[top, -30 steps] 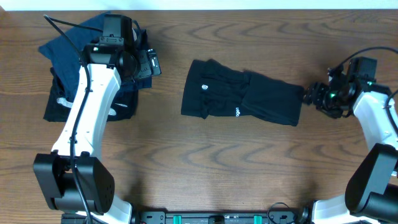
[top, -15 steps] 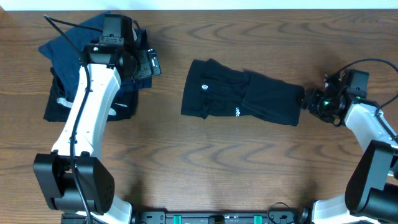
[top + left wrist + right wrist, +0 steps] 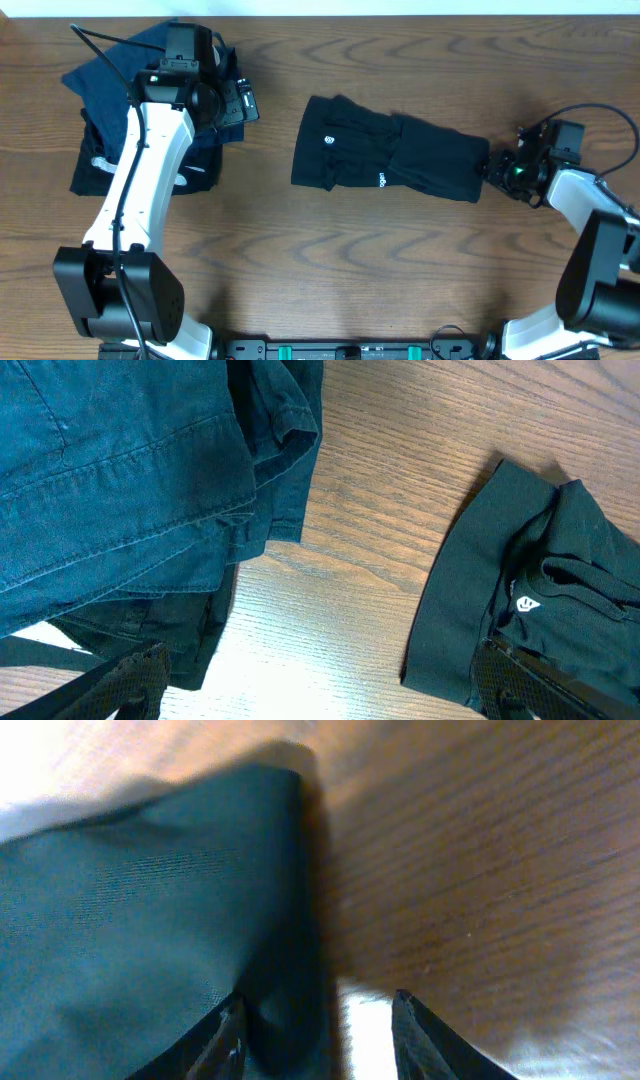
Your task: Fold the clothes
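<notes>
Left hand (image 3: 240, 103) hangs spread as wide as it goes and grips nothing, out toward 10 o'clock on the brown wood-grain bench (image 3: 330, 270), over the 3 o'clock edge of a rumpled heap of navy blue woven garments (image 3: 95, 75). At that heap's 6 o'clock side lies a black folded piece with a silvery-white stripe (image 3: 90, 182). In the left wrist view the same hand (image 3: 320, 695) looks down on the navy cloth (image 3: 120, 480) and, across a strip of bare wood, on the near end of the task's thing. That thing, the large plain black soft-fabric top with small white logo prints (image 3: 390, 155), lies roughly folded into a long bundle at mid-bench. It is well apart from the navy heap, with one logo showing in the left wrist view (image 3: 560, 590). At its 3 o'clock end is the right hand (image 3: 495, 168), and there lies the change: over the last second this hand has come down to the cloth's edge, and its fingers have been drawing together. Its wrist view shows them (image 3: 320, 1040) partway in, a gap between them, the fabric's edge (image 3: 130, 920) just inside the 9 o'clock finger and nothing clamped yet. I judge this the start of a pinch on that end, to carry it over toward 9 o'clock for the next fold.
</notes>
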Robot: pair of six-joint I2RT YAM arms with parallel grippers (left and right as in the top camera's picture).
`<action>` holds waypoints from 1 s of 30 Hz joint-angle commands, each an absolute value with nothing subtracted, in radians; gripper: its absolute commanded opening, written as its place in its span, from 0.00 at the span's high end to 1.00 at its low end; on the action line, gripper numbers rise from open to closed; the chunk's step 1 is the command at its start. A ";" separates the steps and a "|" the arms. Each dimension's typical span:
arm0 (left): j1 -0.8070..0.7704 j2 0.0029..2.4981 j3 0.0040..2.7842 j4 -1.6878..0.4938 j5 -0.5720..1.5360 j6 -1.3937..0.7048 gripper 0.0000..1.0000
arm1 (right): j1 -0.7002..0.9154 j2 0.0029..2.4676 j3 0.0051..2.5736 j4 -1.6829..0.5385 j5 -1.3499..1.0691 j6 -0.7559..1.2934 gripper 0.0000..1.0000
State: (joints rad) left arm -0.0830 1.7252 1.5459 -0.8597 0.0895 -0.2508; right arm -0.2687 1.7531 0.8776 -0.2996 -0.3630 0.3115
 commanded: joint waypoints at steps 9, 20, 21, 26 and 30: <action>-0.081 1.728 1.542 -0.863 0.077 -0.249 0.02 | -0.263 1.846 0.885 -0.289 -0.368 0.322 0.89; -0.081 1.728 1.542 -0.863 0.076 -0.249 0.02 | -0.262 1.846 0.899 -0.335 -0.342 0.321 0.65; -0.081 1.728 1.542 -0.863 0.077 -0.249 0.02 | -0.262 1.846 0.899 -0.336 -0.339 0.321 0.72; -0.081 1.728 1.542 -0.863 0.077 -0.249 0.02 | -0.260 1.846 0.899 -0.337 -0.320 0.322 0.99; -0.081 1.728 1.542 -0.863 0.077 -0.249 0.02 | -0.269 1.845 0.921 -0.345 -0.324 0.321 0.99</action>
